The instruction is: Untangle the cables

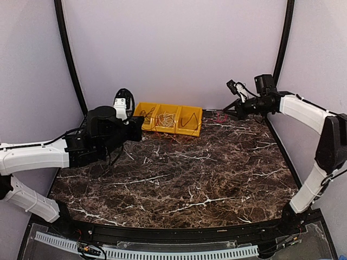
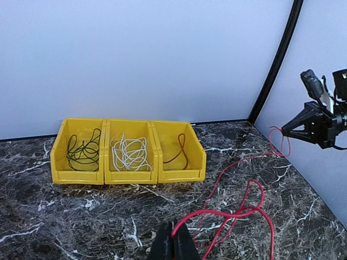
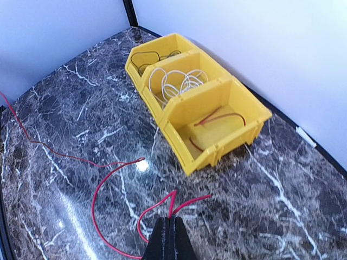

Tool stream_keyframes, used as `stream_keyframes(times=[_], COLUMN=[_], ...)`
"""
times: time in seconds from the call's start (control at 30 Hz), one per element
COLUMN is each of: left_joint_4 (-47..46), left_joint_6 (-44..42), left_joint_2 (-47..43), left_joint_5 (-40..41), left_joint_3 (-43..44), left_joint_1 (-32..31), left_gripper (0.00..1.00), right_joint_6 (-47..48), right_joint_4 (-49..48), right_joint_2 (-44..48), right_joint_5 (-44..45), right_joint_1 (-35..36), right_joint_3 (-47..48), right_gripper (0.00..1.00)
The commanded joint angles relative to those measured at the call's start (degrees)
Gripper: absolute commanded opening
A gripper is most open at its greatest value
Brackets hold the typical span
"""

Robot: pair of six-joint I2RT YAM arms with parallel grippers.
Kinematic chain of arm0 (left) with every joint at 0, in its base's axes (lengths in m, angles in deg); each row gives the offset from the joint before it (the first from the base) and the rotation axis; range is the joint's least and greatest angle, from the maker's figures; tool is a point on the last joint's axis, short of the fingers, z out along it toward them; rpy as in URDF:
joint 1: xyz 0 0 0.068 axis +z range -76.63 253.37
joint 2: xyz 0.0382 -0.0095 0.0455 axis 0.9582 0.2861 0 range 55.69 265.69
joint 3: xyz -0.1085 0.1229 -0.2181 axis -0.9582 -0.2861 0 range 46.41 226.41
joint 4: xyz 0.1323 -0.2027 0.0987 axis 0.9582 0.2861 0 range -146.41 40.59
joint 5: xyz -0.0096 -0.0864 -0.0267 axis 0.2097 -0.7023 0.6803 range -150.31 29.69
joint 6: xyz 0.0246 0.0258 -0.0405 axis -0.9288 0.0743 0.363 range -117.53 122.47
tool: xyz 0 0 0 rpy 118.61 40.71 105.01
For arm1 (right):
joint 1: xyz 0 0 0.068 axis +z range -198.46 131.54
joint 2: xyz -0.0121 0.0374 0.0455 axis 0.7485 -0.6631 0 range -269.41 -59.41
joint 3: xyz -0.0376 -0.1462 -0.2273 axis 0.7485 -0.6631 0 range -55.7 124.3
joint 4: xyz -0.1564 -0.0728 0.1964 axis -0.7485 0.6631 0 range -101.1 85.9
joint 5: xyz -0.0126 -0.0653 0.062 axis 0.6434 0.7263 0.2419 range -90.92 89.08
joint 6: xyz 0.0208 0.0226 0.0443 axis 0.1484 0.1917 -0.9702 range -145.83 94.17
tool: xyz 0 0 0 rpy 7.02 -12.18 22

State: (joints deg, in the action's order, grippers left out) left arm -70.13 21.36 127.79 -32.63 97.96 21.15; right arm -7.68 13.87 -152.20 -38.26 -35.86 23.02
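Though white-veined, dark tabletop [image 1: 179, 184]; pale walls [image 1: 173, 49].

Bright, even light, sharp focus, small glare on marble table [image 3: 142, 166].

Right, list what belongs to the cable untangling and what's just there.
Job:
- red cable, pinched by the left fingers and the right fingers
- green cable, white cable and dark red cable, one in each of the yellow bins

Just there:
- marble table
- black corner post
- white walls
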Motion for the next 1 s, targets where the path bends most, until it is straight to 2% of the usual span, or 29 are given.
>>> stream_keyframes(times=[0.0, 0.3, 0.53, 0.77, 0.83, 0.9, 0.97], left_joint_4=[-4.57, -8.79, -12.89, -19.44, -19.92, -19.76, -19.99], left_joint_6=[0.59, -0.2, 1.78, 1.36, 1.65, 2.13, 2.54], left_joint_2=[3.07, 15.33, 24.86, 34.87, 38.12, 41.06, 43.23], left_joint_5=[-3.49, -4.39, -9.62, -13.75, -14.89, -15.87, -16.28], left_joint_3=[4.79, 15.21, 25.0, 34.38, 38.13, 41.64, 43.69], left_joint_1=[0.45, 4.04, 10.17, 11.36, 11.51, 11.61, 11.62], left_gripper=[0.0, 0.0, 0.0, 0.0, 0.0, 0.0, 0.0], right_joint_6=[-4.16, -10.37, -13.56, -15.93, -16.12, -16.1, -16.17], right_joint_4=[-4.77, -7.2, -12.09, -13.58, -13.45, -12.5, -10.82], right_joint_2=[-8.39, -29.3, -40.12, -48.45, -50.26, -50.44, -48.9], right_joint_5=[2.04, 3.66, 7.19, 7.44, 8.63, 8.99, 8.93], right_joint_1=[3.46, 6.0, 6.29, 6.83, 7.15, 7.26, 7.13], right_joint_3=[9.85, 32.17, 42.27, 50.98, 52.25, 52.18, 50.88], right_gripper=[0.0, 0.0, 0.01, 0.05, 0.14, 0.28, 0.35])
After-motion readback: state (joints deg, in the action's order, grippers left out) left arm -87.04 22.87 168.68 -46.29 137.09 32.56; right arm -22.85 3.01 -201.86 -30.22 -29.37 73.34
